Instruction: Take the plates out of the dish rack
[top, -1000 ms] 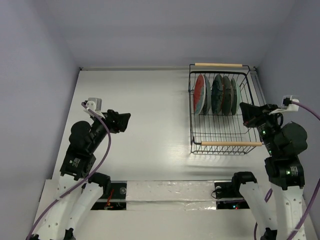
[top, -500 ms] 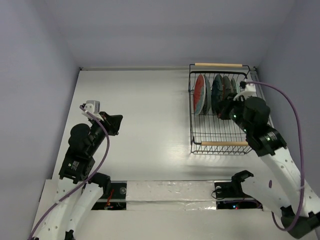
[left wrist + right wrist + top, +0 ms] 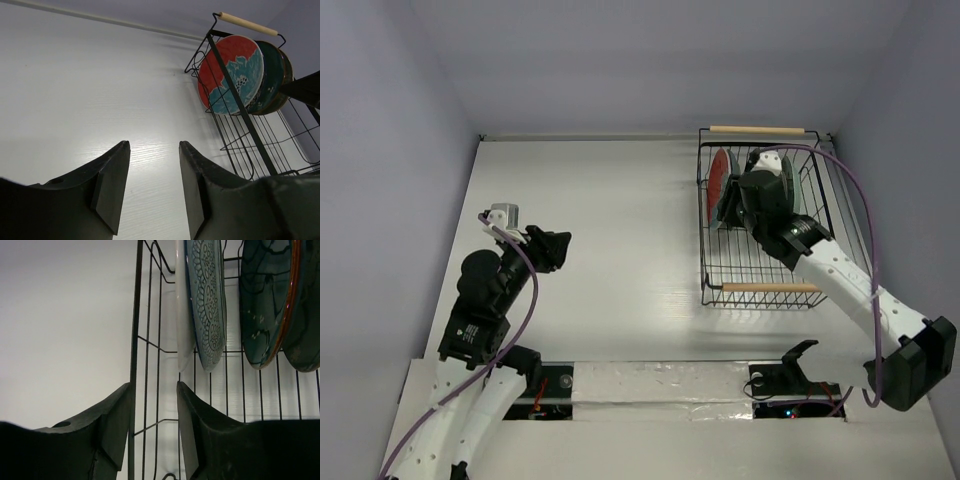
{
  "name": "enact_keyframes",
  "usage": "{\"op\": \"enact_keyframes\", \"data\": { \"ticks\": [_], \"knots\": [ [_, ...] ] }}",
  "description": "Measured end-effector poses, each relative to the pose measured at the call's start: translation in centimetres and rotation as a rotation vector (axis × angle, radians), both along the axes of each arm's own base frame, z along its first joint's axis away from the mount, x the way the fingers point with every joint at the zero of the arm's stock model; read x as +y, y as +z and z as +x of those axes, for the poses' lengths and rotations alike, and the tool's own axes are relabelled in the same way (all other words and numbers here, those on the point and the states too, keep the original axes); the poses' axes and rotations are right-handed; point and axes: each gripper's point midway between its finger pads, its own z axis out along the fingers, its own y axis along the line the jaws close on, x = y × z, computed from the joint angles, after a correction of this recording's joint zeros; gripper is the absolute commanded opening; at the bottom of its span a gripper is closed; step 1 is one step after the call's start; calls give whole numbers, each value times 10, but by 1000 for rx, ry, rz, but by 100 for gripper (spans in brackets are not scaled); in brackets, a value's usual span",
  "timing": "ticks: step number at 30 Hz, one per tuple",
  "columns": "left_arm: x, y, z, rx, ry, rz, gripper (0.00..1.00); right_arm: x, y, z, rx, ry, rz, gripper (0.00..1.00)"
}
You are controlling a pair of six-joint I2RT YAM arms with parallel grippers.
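the round red, blue-patterned and teal plates (image 3: pixel 232 75) stand on edge in the black wire dish rack (image 3: pixel 704 240) with wooden dowel handles at the white table (image 3: pixel 610 210)'s far right, where the right gripper (image 3: pixel 154 390), jaws apart and empty, faces them with a side wire of the rack crossing before its fingers, while the left gripper (image 3: pixel 153 150), jaws also apart and empty, hangs well apart.

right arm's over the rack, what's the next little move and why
Probably shift the right gripper sideways toward the patterned plate. Its jaws stand open and empty, but in the wrist view a dish rack wire lines up with the gap while the plate's rim sits ahead of one finger, so advancing as is would likely miss the rim.
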Motion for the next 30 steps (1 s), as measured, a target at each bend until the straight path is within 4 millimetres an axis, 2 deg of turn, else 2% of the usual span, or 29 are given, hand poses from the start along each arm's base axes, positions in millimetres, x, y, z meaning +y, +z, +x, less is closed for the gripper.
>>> {"op": "enact_keyframes", "data": {
  "ticks": [6, 15, 22, 30],
  "knots": [
    [0, 2, -2, -9, 0, -6, 50, 6, -23, 15, 50, -28, -41, 48],
    [1, 4, -3, -15, 0, -8, 50, 11, -61, 34, 114, -74, -83, 44],
    [1, 4, -3, -15, 0, -7, 50, 10, -64, 46, 107, -135, -98, 42],
    [1, 4, -3, -16, 0, -7, 50, 8, -61, 45, 95, -163, -88, 38]
  ]
}}
